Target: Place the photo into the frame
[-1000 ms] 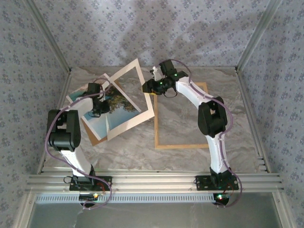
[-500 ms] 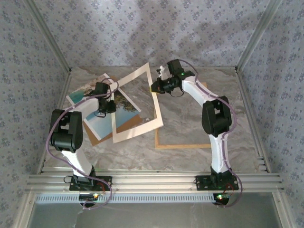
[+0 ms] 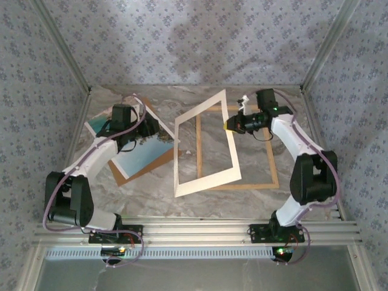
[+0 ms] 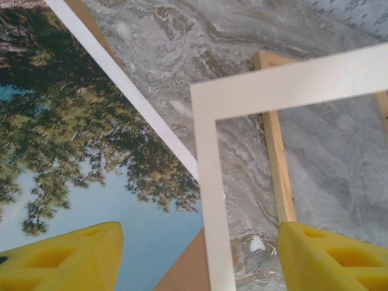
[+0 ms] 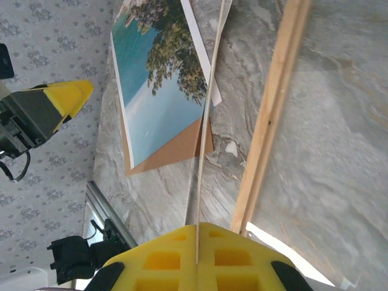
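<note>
From above, the right gripper [image 3: 230, 125] is clenched on the far right edge of the cream mat [image 3: 206, 183] and holds it tilted over the left part of the frame [image 3: 260, 187]. The frame lies flat and unfilled on the counter [image 3: 151, 195]. This hold probably keeps the mat clear of the picture. The photo [image 3: 142, 154] lies to the left on a brown backing board [image 3: 136, 174], apart from the frame. The left gripper [image 3: 140, 133] hangs over the photo's far right part.

In the left wrist view, the two yellow fingers stand wide apart with nothing between them, so this gripper is released. Below them, the photo's tree-and-sky corner lies beside the mat's near corner. One tan rail of the frame runs under the mat. Placed like this, the left gripper looks ready to go for the photo's edge.

In the right wrist view, the mat appears edge-on as a thin line pinched between the shut yellow fingers. The frame rail passes just beside it. The photo rests flat on its board beyond, not yet in the frame.
</note>
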